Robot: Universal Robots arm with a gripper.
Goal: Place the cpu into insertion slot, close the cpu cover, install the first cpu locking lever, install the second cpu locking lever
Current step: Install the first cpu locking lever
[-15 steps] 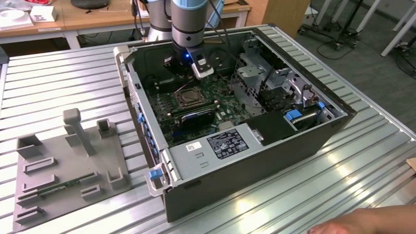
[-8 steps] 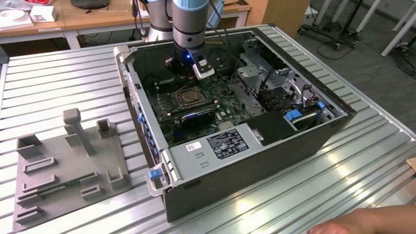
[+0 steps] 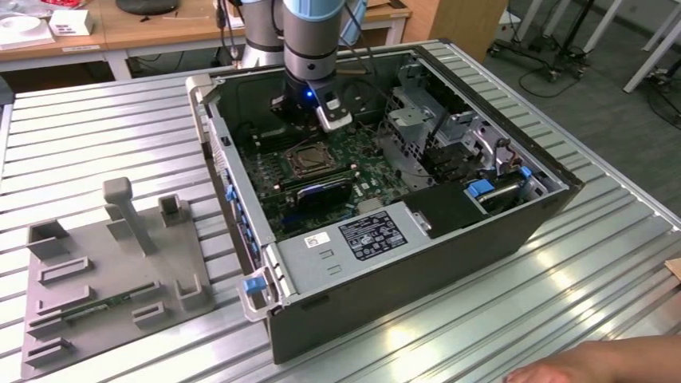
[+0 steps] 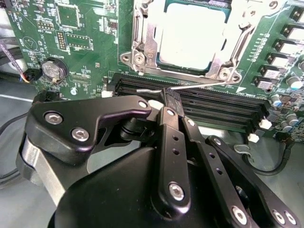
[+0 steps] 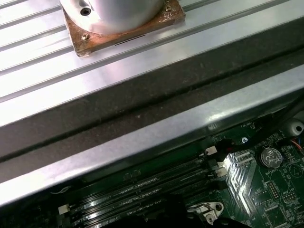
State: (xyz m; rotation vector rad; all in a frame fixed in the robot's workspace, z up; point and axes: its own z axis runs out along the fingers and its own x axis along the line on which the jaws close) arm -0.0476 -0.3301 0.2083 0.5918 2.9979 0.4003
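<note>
While the exterior view shows the claw [image 3: 319,120] inside the computer case [image 3: 426,271], the second wrist view shows it pinched narrow by the locking lever [image 4: 204,85], the cpu [image 4: 190,35] framed by the cpu cover [image 4: 146,40].

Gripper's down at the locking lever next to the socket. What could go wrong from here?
1. The gripper sits at the thin wire locking lever, which could slip free.
2. The memory slots lie right beside the lever, so a slip might strike them.
3. A person's hand is near the computer case, possibly within the arm's reach.
</note>
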